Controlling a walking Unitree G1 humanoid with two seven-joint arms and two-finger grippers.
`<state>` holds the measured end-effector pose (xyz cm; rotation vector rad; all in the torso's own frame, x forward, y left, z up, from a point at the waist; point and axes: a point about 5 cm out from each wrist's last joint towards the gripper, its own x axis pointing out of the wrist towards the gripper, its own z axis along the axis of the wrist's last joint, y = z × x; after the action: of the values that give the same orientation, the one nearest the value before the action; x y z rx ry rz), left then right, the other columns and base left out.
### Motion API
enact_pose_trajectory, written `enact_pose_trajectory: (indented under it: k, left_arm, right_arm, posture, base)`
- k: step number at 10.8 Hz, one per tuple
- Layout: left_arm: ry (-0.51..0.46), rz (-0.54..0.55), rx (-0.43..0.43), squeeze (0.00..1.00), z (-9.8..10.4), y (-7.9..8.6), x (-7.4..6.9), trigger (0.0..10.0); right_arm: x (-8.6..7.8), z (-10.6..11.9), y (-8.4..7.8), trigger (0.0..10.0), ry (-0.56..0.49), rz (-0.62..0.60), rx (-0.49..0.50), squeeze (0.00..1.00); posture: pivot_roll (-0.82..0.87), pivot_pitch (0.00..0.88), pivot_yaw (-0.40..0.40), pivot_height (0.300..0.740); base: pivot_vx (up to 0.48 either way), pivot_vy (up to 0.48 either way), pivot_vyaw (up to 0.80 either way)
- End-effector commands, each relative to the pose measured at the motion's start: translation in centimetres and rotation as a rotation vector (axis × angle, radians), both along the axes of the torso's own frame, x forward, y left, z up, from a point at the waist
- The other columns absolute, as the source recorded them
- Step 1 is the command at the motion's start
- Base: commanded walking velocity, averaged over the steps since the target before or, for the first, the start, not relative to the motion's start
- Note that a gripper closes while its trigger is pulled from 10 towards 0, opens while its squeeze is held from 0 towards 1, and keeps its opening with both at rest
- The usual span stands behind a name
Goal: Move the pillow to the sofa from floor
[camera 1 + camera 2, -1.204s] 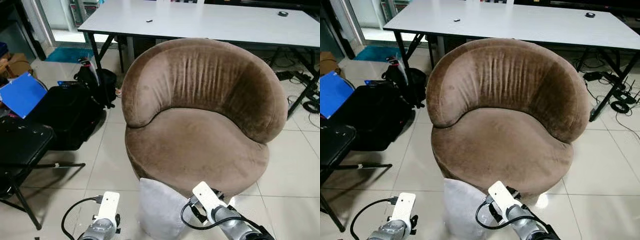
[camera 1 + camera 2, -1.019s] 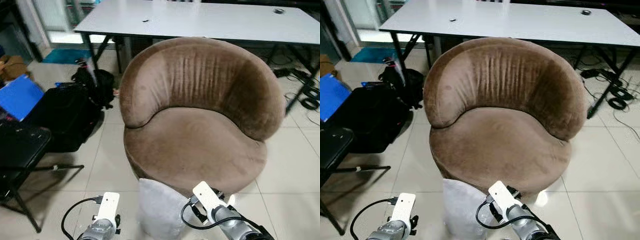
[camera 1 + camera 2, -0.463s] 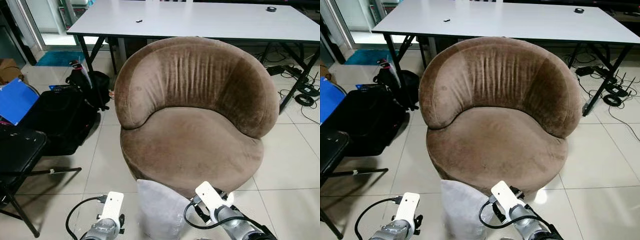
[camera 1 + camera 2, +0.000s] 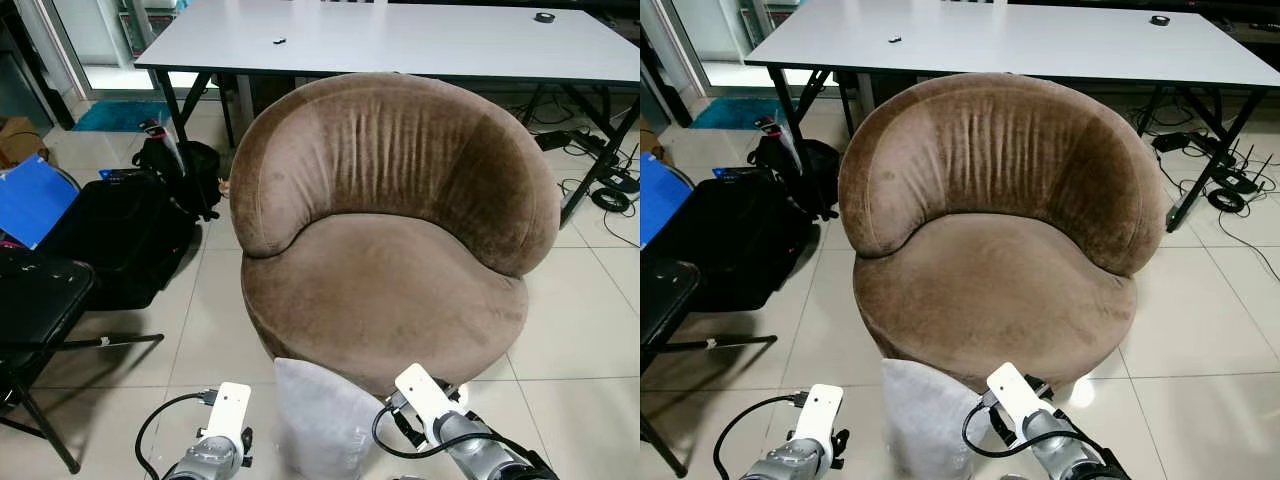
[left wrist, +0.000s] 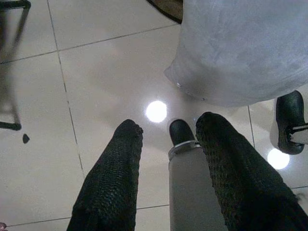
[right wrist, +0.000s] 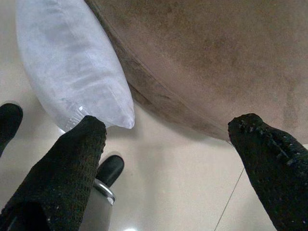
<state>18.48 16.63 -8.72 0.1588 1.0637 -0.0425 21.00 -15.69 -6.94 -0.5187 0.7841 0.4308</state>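
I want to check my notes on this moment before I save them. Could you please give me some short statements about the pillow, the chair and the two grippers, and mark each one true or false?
1. The grey pillow stands on the tiled floor against the front of the brown round armchair. True.
2. The pillow already lies on the armchair's seat. False: it is on the floor.
3. The right gripper is open, holding nothing. True.
4. The left gripper is shut on the pillow. False: it is open, apart from the pillow.
5. A white table stands behind the armchair. True.
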Motion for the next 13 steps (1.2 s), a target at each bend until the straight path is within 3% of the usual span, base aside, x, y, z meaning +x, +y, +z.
enact_pose_trajectory:
  k: [1,4,7,10,13]
  left_arm:
    - [0.004,-0.012,0.006,0.0,0.03,-0.17,0.1,10.0]
    - [0.003,-0.012,0.004,0.0,0.02,-0.22,0.08,10.0]
    - [0.005,-0.01,0.003,0.0,-0.02,-0.27,0.0,10.0]
    - [0.006,-0.005,-0.002,0.0,-0.04,-0.33,-0.02,10.0]
    - [0.006,-0.001,-0.004,0.0,-0.02,-0.34,0.02,10.0]
  right_arm:
    - [0.36,0.21,-0.34,10.0,-0.009,-0.017,-0.004,0.0]
    - [0.35,0.2,-0.43,10.0,-0.009,-0.016,-0.013,0.0]
    - [0.31,0.18,-0.5,10.0,-0.011,-0.011,-0.021,0.0]
    - [0.4,0.26,-0.52,10.0,-0.024,0.008,-0.036,0.0]
    - [0.45,0.27,-0.55,10.0,-0.021,0.014,-0.047,0.0]
  posture:
    - [-0.1,0.0,0.028,0.695]
    - [-0.11,0.0,0.028,0.645]
    - [-0.11,0.0,0.026,0.636]
    - [-0.11,0.0,0.023,0.597]
    - [-0.11,0.0,0.021,0.597]
  base:
    - [0.0,0.0,0.0]
    - [0.0,0.0,0.0]
    - [0.0,0.0,0.0]
    - [0.0,0.0,0.0]
    - [0.0,0.0,0.0]
